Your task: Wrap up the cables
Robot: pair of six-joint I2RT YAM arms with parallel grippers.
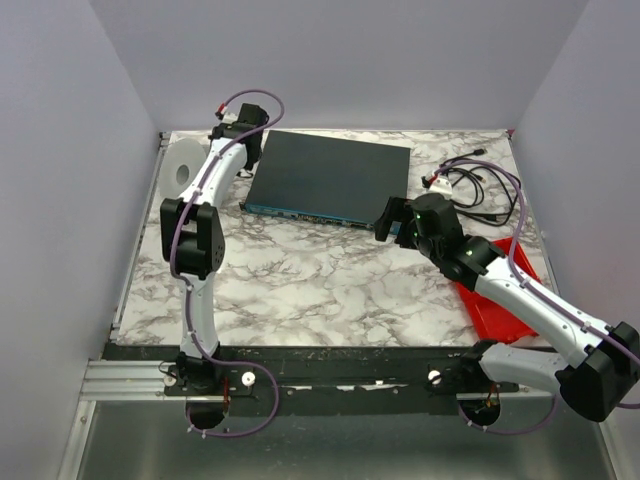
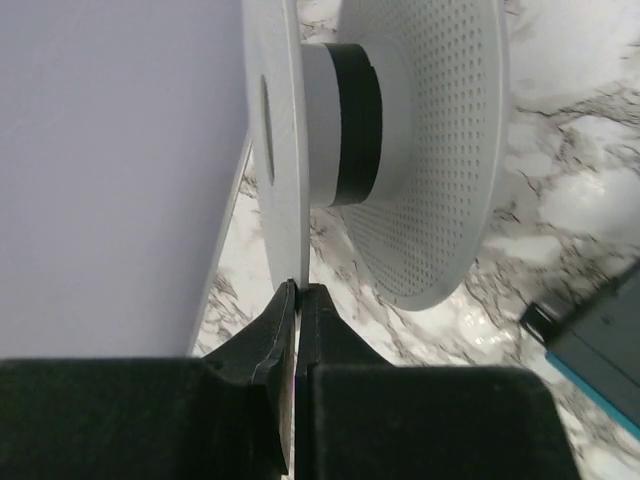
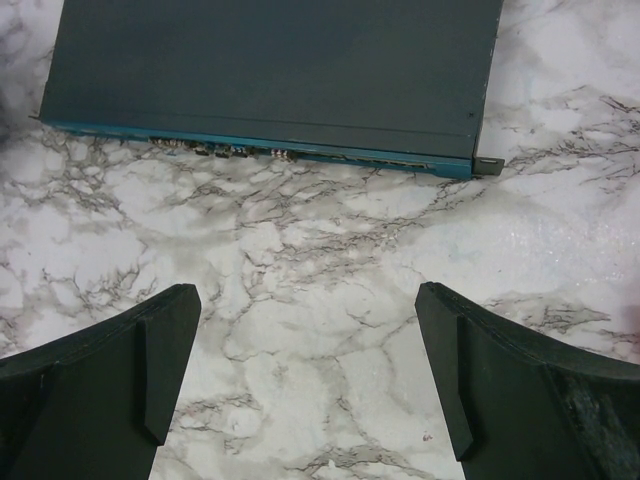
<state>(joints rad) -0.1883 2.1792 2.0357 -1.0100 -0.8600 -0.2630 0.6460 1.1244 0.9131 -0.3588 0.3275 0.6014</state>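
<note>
A white spool [image 1: 183,166] stands on its edge at the back left corner. In the left wrist view its near flange [image 2: 278,150], black-banded hub [image 2: 345,120] and perforated far flange [image 2: 430,150] show. My left gripper [image 2: 298,290] is shut on the rim of the near flange; it also shows in the top view [image 1: 228,125]. My right gripper [image 3: 308,300] is open and empty, well above bare marble just in front of the dark flat box [image 3: 270,70]; it also shows in the top view [image 1: 385,218]. I cannot make out the thin white wire in any view.
The dark flat box [image 1: 330,178] lies at the back centre, ports on its teal front edge. A bundle of black cords [image 1: 482,186] with black plugs lies at the back right. A red tray [image 1: 500,295] sits under the right arm. Walls enclose three sides.
</note>
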